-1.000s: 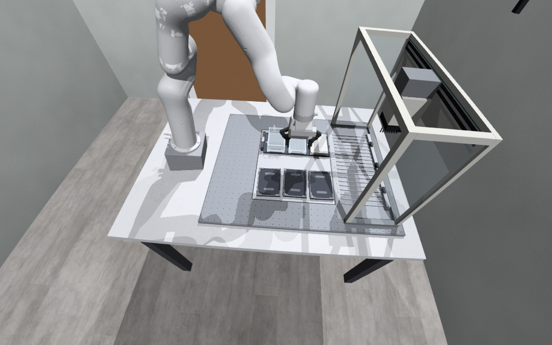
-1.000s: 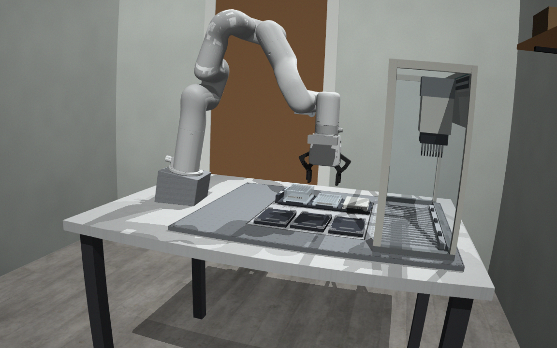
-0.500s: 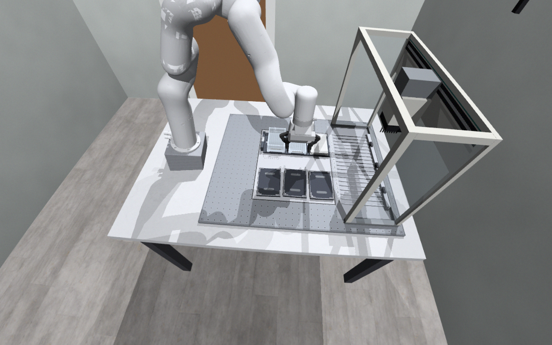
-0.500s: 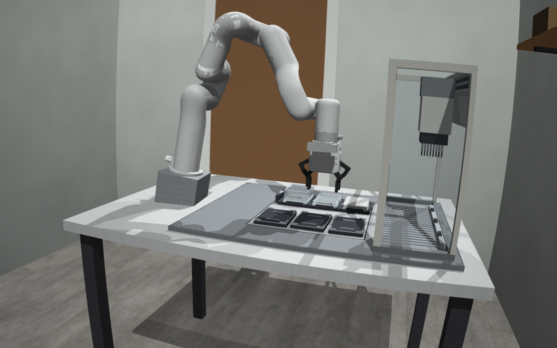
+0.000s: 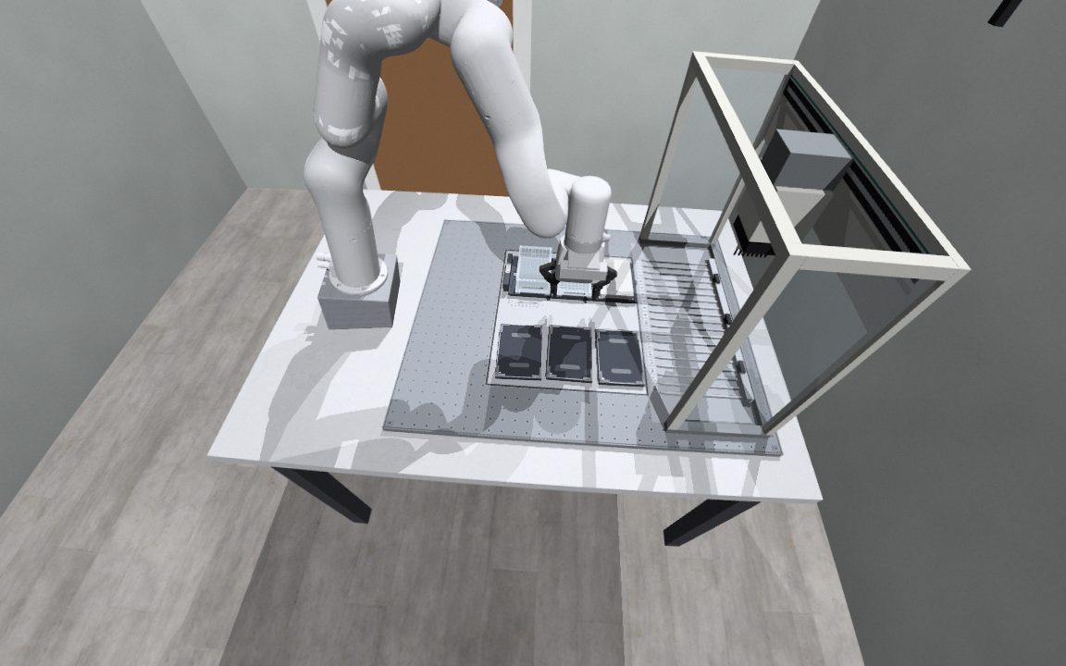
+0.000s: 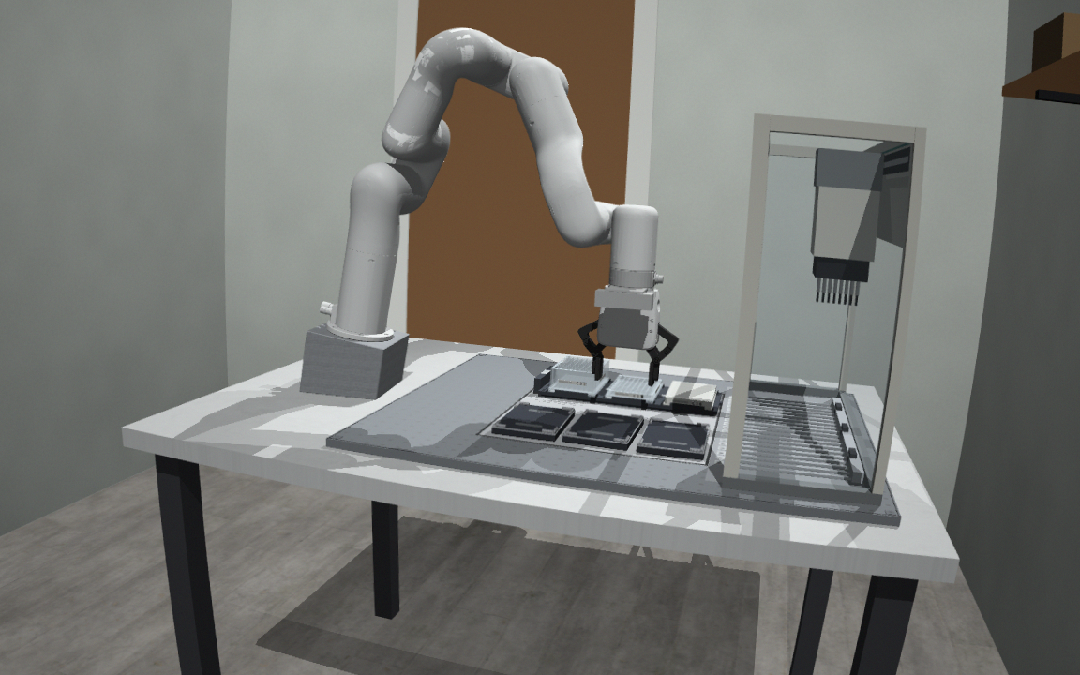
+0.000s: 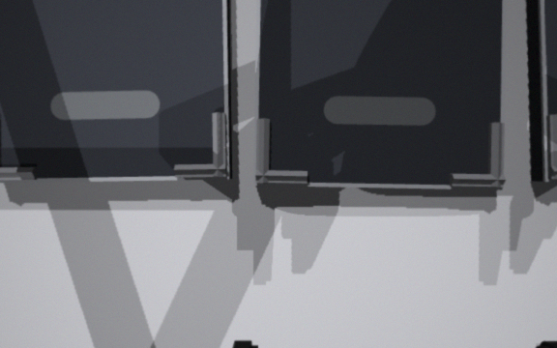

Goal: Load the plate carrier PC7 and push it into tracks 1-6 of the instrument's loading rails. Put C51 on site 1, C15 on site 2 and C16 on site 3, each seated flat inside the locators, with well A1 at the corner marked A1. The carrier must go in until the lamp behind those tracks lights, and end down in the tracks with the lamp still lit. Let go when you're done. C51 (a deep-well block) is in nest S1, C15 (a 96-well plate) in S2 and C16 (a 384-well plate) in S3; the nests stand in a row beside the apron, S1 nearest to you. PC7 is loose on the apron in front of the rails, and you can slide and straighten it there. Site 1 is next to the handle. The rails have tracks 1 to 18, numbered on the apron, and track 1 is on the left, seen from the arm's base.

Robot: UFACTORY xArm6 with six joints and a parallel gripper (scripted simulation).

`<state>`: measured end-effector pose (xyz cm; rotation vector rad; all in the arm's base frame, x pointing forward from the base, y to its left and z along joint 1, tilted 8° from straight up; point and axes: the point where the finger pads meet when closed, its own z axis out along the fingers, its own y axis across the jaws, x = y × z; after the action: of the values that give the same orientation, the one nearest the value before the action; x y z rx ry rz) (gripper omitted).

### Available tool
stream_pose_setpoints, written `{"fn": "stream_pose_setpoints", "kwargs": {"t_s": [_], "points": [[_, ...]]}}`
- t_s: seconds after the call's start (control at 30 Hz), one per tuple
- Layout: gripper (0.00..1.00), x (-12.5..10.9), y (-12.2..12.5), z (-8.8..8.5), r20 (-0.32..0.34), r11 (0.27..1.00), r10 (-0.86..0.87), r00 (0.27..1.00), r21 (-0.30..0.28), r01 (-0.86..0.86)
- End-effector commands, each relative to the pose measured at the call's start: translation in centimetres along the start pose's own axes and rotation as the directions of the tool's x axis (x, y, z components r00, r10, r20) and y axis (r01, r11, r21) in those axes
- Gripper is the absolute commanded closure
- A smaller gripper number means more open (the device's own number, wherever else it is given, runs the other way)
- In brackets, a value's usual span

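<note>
Black open hand (image 6: 626,367) astride gridded C15 (image 6: 633,386)

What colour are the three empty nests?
Dark grey to black nests, each with a lighter grey oblong mark; the wrist view shows them best.
</note>
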<state>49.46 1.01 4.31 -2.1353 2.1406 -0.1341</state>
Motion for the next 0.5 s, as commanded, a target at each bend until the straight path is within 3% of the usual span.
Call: {"fn": "stream_pose_setpoints", "kwargs": {"t_s": [0.0, 0.47], "points": [[0.00, 0.0, -0.2, 0.6, 0.000, 1.000, 0.000, 1.000, 0.004, 0.000], [0.00, 0.0, -0.2, 2.6, 0.000, 1.000, 0.000, 1.000, 0.004, 0.000]]}}
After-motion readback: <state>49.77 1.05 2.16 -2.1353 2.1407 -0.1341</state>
